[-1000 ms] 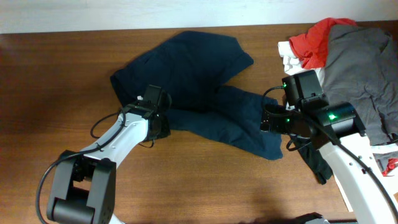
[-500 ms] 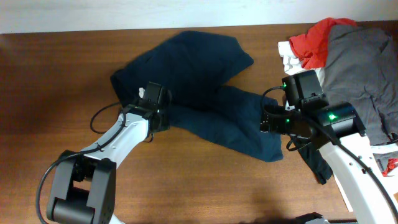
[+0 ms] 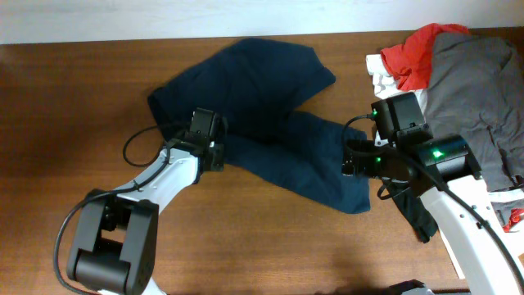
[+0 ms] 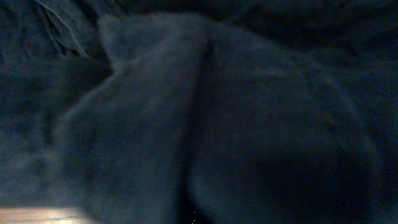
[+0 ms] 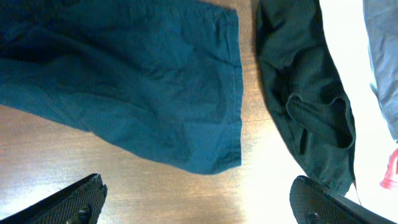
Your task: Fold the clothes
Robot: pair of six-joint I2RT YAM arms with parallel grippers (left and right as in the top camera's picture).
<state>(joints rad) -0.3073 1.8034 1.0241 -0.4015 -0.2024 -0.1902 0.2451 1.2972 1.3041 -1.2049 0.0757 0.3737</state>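
Holding a pinch of the dark navy-blue wrinkled cloth shorts [image 3: 262, 115] in the fully closed left gripper [image 3: 211, 152], at the garment's near left edge; only dark cloth filling the wrist view, so grip depth unclear. Spread crookedly across the middle of the brown wooden table [image 3: 65, 98]. Hovering with the right gripper [image 5: 196, 186] wide apart and empty, over the hem of the near right leg.

Test the left pinch before lifting. Take the hem corner squarely, not the black crumpled garment [image 5: 305, 93] just right of it. Lift both ends low and together, then lay the fold flat. Steer clear of the grey, red and white pile [image 3: 467, 65] at far right.
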